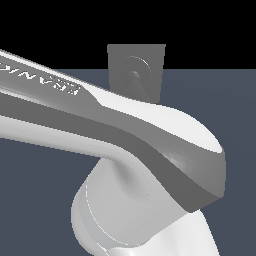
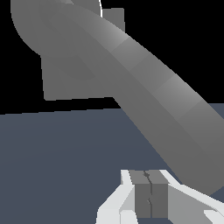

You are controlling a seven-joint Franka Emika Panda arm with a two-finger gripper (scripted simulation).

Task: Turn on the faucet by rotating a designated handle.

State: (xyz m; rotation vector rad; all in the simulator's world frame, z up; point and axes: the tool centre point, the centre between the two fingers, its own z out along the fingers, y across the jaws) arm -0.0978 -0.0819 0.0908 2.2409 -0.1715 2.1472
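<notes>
The gripper (image 2: 151, 194) shows only in the wrist view. Its two grey pads (image 2: 151, 192) sit pressed together with just a thin crack between them, so the gripper is closed and holds nothing.

The step now looks like pushing the handle (image 2: 144, 83) around. To do it well, the closed tips should lean on the side of the bar, far out from the hub, because a push out there turns it more easily. The push should go in a curve around the hub, not straight, or the tips may slide off the smooth bar. Going slowly should help too.

The faucet (image 1: 120, 67) stands at the far edge of the floor (image 1: 220, 95), with its square plate upright. In the exterior view the big white arm (image 1: 150, 150) hides most of it, and only the plate and the round hub (image 1: 136, 67) peek over the top.

In the wrist view the handle is a long grey bar that runs out from the hub and passes very near the gripper, just beside the tips. I cannot tell if they touch it yet.
</notes>
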